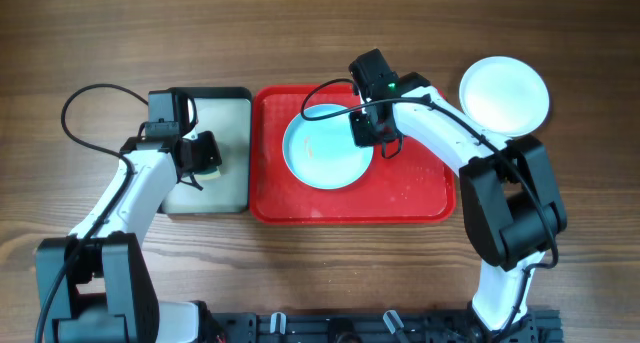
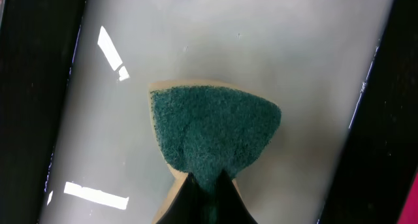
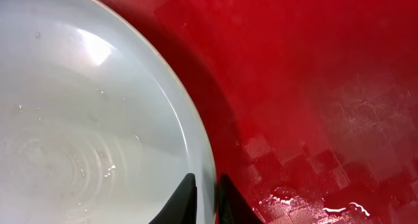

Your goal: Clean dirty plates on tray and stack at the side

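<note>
Two right fingers (image 3: pixel 187 201) are pinched on the rim of the pale blue plate (image 3: pixel 85 119), which sits in the red tray (image 3: pixel 313 87) and spreads away toward our left side. Meanwhile our left fingers (image 2: pixel 186 204) are clamped on the teal sponge (image 2: pixel 212 129) over the grey tray (image 2: pixel 196 34) (nearer arm for scrubbing, we reckon). The right arm reaches in with its elbow bent, beside the white plate (image 1: pixel 503 93) on the table (image 1: pixel 300 33).
</note>
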Tool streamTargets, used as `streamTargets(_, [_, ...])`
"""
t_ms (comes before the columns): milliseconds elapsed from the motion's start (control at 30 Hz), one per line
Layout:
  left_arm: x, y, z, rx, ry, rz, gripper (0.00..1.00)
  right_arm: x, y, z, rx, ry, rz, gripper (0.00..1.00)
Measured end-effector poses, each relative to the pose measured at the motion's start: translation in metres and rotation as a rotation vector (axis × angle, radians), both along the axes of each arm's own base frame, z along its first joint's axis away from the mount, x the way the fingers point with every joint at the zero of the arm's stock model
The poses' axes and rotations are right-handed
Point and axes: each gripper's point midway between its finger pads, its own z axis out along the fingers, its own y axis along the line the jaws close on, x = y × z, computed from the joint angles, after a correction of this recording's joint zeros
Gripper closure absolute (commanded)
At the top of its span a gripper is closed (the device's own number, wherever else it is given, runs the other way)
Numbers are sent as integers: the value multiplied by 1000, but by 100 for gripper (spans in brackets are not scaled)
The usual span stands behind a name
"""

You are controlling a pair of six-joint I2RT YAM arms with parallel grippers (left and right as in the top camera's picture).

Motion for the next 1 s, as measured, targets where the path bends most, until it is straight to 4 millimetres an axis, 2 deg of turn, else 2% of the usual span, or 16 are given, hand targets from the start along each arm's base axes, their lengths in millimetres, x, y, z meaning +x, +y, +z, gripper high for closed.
streamTargets(667, [0, 0, 0, 0, -2, 0, 96, 2, 1, 0, 2, -9, 7, 88])
streamTargets(800, [0, 0, 0, 0, -1, 0, 96, -1, 0, -14, -10, 22, 8, 88])
streamTargets(900, [1, 0, 0, 0, -4, 0, 96, 0, 1, -14, -8, 16, 10, 78])
streamTargets(1000, [1, 0, 0, 0, -4, 0, 96, -2, 0, -13, -15, 28, 18, 78])
